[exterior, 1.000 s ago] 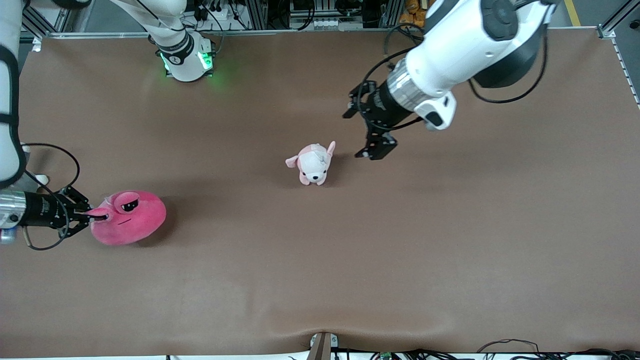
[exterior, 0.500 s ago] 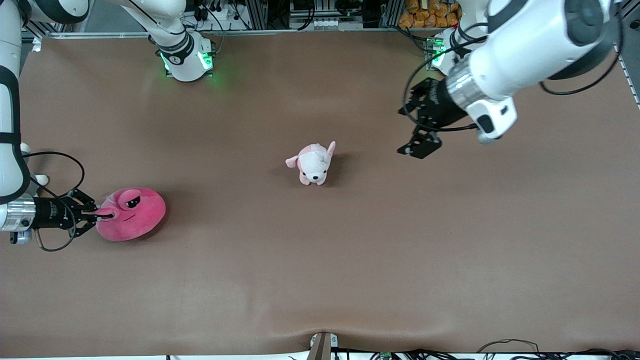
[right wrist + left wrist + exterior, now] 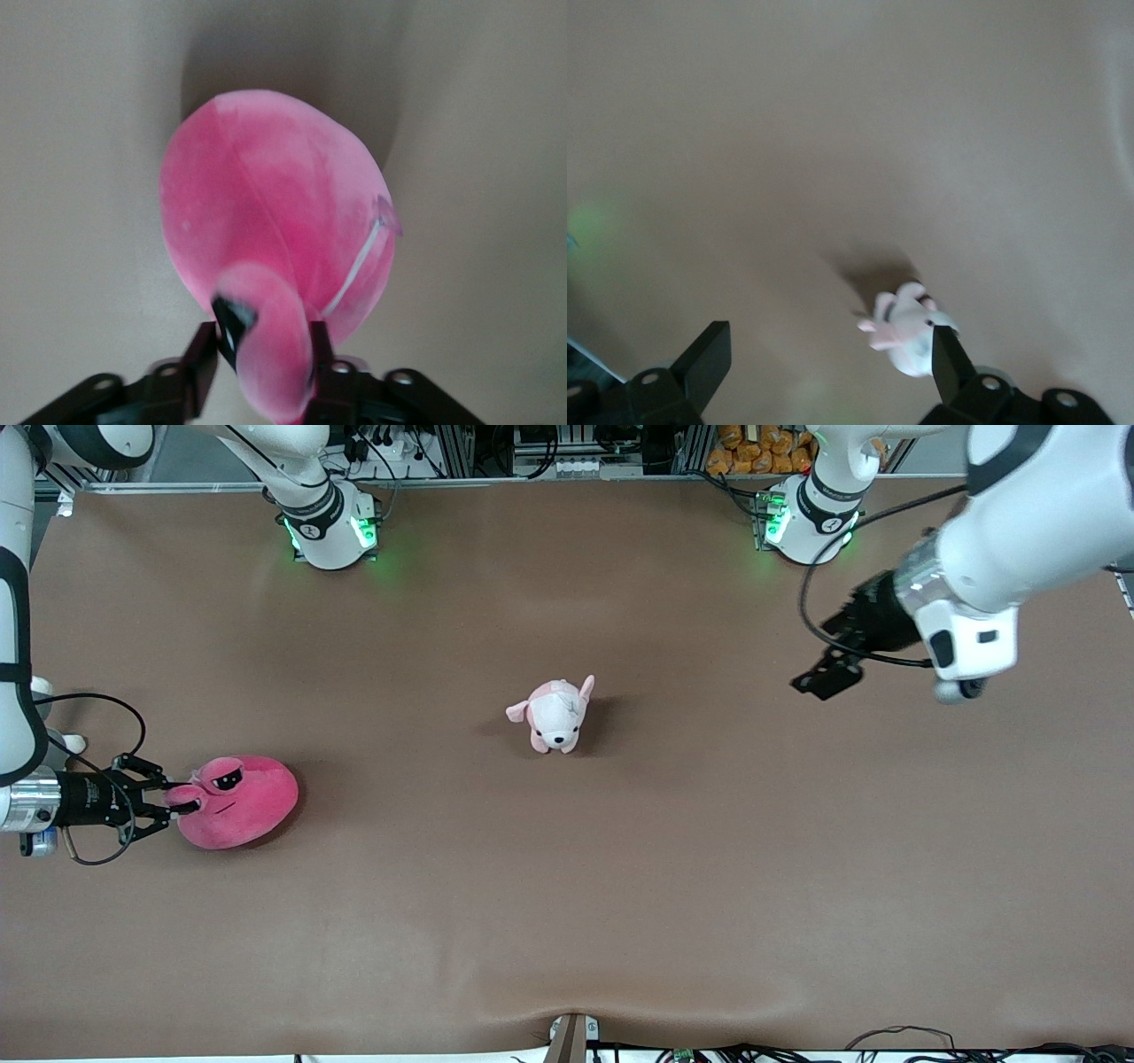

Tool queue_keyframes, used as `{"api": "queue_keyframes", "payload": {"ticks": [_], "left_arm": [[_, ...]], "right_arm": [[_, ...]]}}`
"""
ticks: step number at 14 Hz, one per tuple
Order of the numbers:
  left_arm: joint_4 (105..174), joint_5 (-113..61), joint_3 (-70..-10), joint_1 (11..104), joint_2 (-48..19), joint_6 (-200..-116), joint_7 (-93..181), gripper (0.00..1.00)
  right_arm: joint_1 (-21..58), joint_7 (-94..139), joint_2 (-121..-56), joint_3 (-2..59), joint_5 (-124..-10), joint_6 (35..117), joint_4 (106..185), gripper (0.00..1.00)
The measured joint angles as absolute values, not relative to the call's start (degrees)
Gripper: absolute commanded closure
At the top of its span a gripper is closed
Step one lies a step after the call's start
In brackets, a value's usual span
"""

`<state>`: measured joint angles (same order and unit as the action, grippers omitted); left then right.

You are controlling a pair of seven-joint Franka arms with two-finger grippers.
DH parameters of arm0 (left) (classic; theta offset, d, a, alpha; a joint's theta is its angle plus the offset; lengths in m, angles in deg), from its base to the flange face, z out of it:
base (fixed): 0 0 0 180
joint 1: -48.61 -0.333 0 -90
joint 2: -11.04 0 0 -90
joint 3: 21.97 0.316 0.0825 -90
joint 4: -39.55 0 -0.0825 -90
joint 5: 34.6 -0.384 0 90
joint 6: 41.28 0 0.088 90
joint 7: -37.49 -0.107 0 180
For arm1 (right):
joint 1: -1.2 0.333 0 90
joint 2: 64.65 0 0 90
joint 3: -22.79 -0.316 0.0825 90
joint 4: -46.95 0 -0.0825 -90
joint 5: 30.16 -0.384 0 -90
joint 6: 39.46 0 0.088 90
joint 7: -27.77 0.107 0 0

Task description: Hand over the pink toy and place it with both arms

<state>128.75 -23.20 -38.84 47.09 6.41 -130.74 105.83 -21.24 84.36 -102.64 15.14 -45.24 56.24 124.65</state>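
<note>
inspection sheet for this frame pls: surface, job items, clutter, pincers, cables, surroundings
Surface: brown mat, slight ripple at the edge nearest the front camera.
Job's things: pink toy lying on the mat at the right arm's end, face up.
Clutter: small pink-and-white dog plush mid-table, standing apart from everything.
Pincers: right pincer low at the pink toy, fingers either side of its eye bulge, pad contact unclear; left pincer open, holding nothing, up over bare mat toward the left arm's end.
Cables: black loops at both wrists; more cables along the table's near edge.
Surroundings: two arm bases with green lights, metal frame and racks past the table.
</note>
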Motion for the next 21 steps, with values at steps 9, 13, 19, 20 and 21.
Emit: {"api": "queue_keyframes", "payload": {"ticks": [9,13,19,20,21], "left_arm": [[128.6,-35.5,-38.8,43.5,7.3,-128.2,79.3,0.0],[128.0,-36.3,-38.7,40.6,9.1,-128.0,70.6,0.0],[127.1,-43.7,-39.0,39.5,9.5,-126.5,59.1,0.0],[127.0,-43.8,-38.9,39.3,9.5,-126.2,57.3,0.0],[126.9,-43.8,-39.0,38.6,9.7,-126.0,55.8,0.0]], "right_arm": [[-19.8,81.0,-96.3,9.9,-44.9,47.5,111.7,0.0],[-15.9,72.9,-91.9,8.8,-39.8,41.7,109.7,0.0],[-3.4,71.4,-84.5,8.3,-31.9,32.8,107.3,0.0],[-0.8,69.4,-84.1,8.3,-28.8,32.3,107.3,0.0],[1.4,65.7,-83.9,8.3,-25.3,31.8,107.3,0.0]]}}
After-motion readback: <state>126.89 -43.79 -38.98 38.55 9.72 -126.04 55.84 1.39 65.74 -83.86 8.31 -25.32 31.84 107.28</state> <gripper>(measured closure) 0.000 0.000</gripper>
